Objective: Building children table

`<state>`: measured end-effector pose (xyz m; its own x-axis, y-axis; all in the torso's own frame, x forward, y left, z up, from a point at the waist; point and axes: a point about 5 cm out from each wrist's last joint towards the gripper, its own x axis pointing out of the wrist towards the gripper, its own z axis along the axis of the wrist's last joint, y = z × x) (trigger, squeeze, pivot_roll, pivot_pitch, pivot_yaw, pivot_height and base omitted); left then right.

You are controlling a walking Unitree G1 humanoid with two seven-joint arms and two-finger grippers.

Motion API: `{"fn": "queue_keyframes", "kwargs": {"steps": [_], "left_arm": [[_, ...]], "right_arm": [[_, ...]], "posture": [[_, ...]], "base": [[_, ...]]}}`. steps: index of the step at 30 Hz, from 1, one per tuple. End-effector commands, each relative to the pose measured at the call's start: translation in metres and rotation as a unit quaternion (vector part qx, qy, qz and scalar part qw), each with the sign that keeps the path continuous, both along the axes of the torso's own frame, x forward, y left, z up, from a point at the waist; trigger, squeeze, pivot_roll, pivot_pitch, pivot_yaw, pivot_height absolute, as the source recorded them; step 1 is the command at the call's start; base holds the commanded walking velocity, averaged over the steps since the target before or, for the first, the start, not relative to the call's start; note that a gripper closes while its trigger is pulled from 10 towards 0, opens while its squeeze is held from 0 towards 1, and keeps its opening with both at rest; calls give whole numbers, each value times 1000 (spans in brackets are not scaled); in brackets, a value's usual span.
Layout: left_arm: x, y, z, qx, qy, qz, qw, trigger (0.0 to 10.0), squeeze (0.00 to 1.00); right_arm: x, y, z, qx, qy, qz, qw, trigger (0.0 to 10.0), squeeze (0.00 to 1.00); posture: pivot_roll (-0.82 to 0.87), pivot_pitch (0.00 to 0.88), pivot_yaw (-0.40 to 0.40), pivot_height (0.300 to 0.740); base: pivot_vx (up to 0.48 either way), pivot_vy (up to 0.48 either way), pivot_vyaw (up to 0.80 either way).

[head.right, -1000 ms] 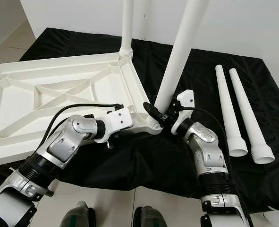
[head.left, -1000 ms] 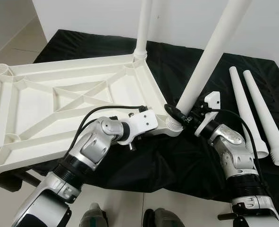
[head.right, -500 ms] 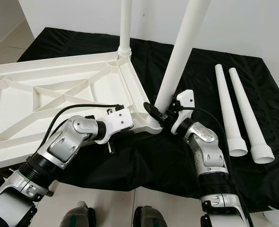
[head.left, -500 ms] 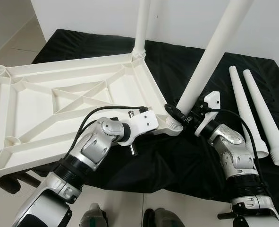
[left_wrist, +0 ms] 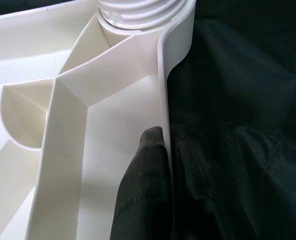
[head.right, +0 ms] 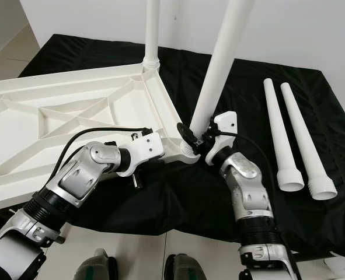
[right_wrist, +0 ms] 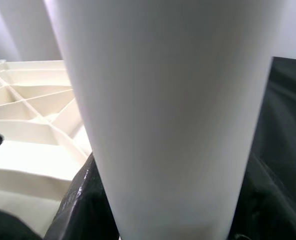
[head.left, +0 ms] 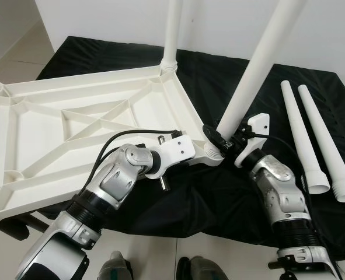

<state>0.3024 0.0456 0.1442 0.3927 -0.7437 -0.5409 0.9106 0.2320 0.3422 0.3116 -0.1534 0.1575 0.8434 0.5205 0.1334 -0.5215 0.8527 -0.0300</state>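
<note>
The white tabletop [head.left: 73,125] lies upside down, partly on the black cloth. One white leg [head.left: 171,35] stands in its far corner socket. A second leg [head.left: 251,70] leans in the near right corner socket [head.left: 214,156]. My right gripper [head.left: 220,139] is shut on this leg just above the socket, its black fingers [right_wrist: 80,200] on both sides of it. My left gripper [left_wrist: 169,185] is shut on the tabletop's rim [left_wrist: 164,100] close to that same corner, one finger inside and one outside. Two loose legs [head.left: 299,137] [head.left: 325,140] lie side by side at the right.
The black cloth [head.left: 219,198] covers a low surface against a white wall. The tabletop's left end overhangs the pale floor [head.left: 9,46]. My feet [head.left: 117,269] stand at the cloth's near edge.
The held leg now leans a little less, and my right forearm has swung slightly left. The left gripper has closed on the rim. The camera has shifted slightly.
</note>
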Motion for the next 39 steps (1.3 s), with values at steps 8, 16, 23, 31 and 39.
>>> {"fn": "queue_keyframes", "kwargs": {"steps": [8,16,23,31,39], "left_arm": [[-2,-1,-5,12,-6,8,1000,10000,0],[-5,-3,-8,11,-4,4,1000,10000,0],[-6,-3,-8,10,-5,5,1000,10000,0],[-6,-2,-8,10,-6,7,1000,10000,0],[-5,-2,-7,9,-8,8,1000,10000,0]], "right_arm": [[-2,22,3,33,-11,-68,997,10000,0],[0,57,-8,54,13,-166,985,10000,0],[-1,67,-12,58,27,-173,983,10000,0],[-5,59,-13,70,23,-164,984,10000,1000],[-9,43,-17,55,14,-145,988,10000,1000]], "posture": [[-22,50,-56,740],[-8,36,-67,740],[-2,30,-73,740],[-2,25,-76,740],[-8,25,-74,740]], "base": [[0,0,0],[0,0,0],[0,0,0],[0,0,0],[0,0,0]]}}
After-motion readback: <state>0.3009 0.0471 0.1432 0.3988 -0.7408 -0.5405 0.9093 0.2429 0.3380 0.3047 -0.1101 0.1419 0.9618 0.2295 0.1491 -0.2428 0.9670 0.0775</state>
